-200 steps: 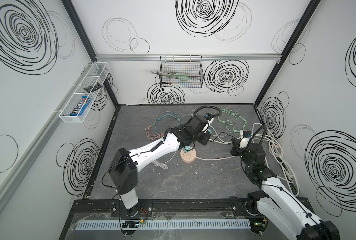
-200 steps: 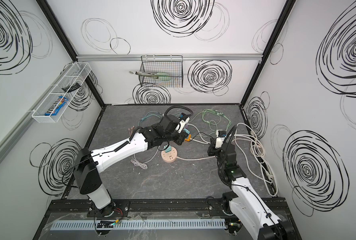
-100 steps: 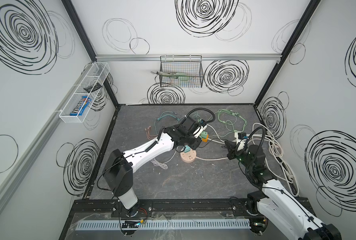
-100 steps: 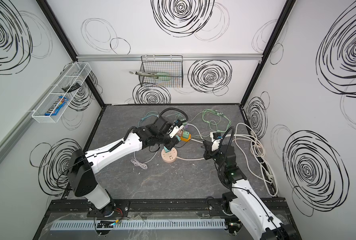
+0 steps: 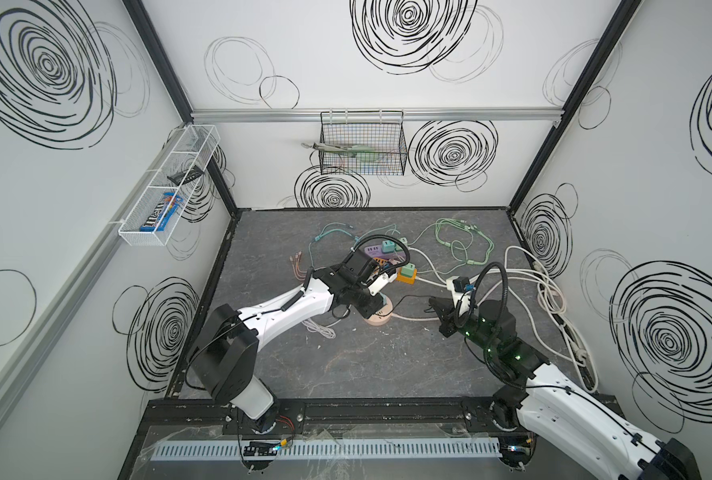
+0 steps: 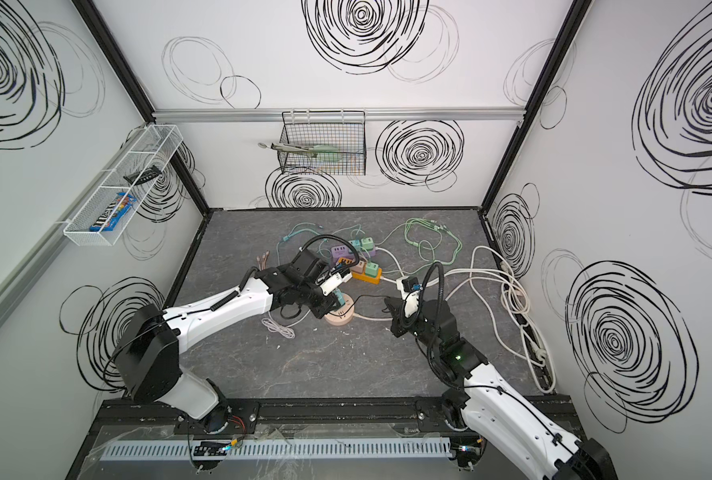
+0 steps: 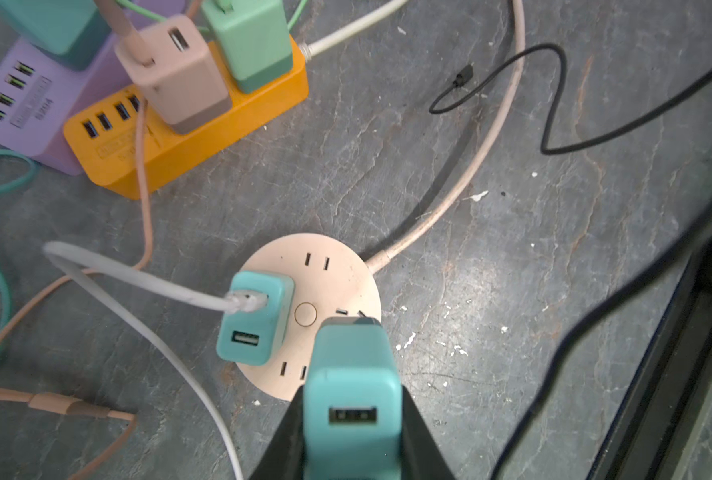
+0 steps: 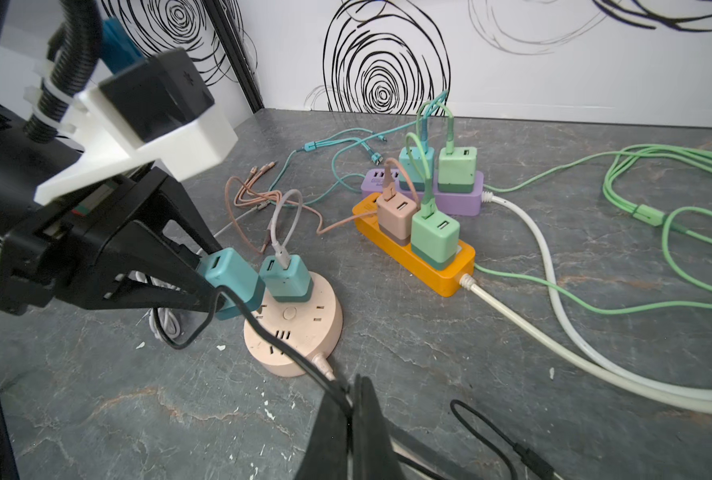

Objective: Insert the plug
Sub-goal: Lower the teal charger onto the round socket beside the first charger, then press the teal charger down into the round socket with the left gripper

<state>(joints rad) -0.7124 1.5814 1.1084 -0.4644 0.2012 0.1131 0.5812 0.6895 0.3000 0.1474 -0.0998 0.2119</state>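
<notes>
Plug over the hub, not yet in.
My left gripper [image 7: 352, 397] is clamped on the teal plug [image 7: 352, 365], which hangs tilted over the hub's [image 7: 346, 282] rim, just beside the charger [image 7: 258, 316] seated there. I can't see the prongs. My right gripper [image 8: 352, 399], closed on the black cable [image 7: 546, 147], sits apart from the hub, so nothing pins it down. Pressing at this tilt could miss the slots, skid the hub or knock the charger.
</notes>
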